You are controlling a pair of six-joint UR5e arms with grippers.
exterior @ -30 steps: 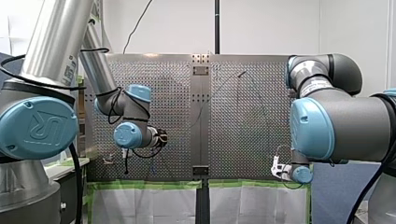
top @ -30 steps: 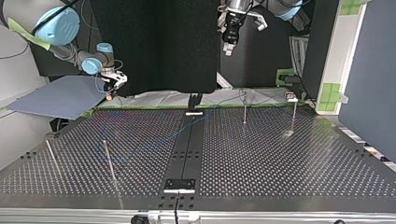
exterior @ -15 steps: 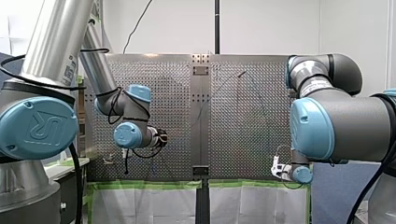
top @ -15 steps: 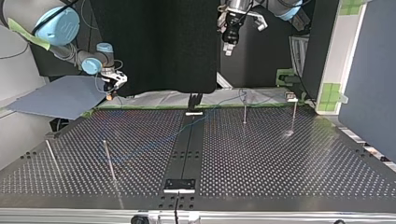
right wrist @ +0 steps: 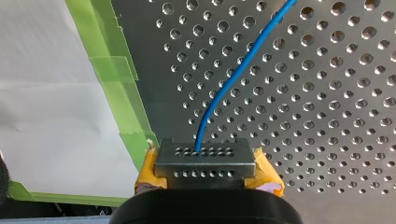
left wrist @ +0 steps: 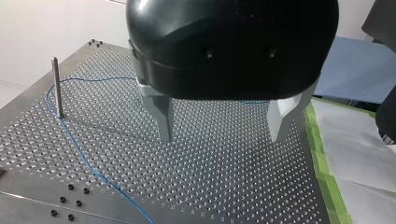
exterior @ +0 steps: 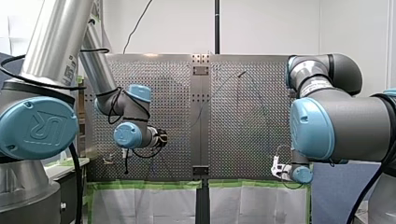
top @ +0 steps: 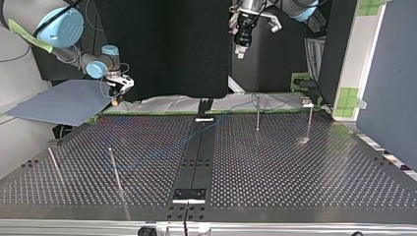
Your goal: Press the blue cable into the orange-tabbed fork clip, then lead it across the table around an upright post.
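Steel-grey perforated table [top: 295,167] carries the thin blue cable [right wrist: 238,70]. Its end runs into a holed metal block in my right gripper [right wrist: 201,151], whose yellow pads [right wrist: 267,173] are closed on it just beside the strip of green tape [right wrist: 123,98] along the table's edge. My right arm folds down low there, at the top view's left, next to a tilted blue-grey sheet [top: 64,101]. My left arm bends at the elbow and hangs my left gripper [left wrist: 223,126] high over the table, pointing down. Its two metal fingers [left wrist: 162,116] are spread wide with nothing between them.

A stylised "UR" reads on the round blue joint cap [exterior: 39,126] of my right arm in the front view; the label on my left arm is too small to read.

Only the left wrist view shows the cable bending past a slim upright metal post [left wrist: 57,88], on the side away from the gripper, then running on across the holes. The top view gives it as a faint line. The right wrist view alone shows the grip.
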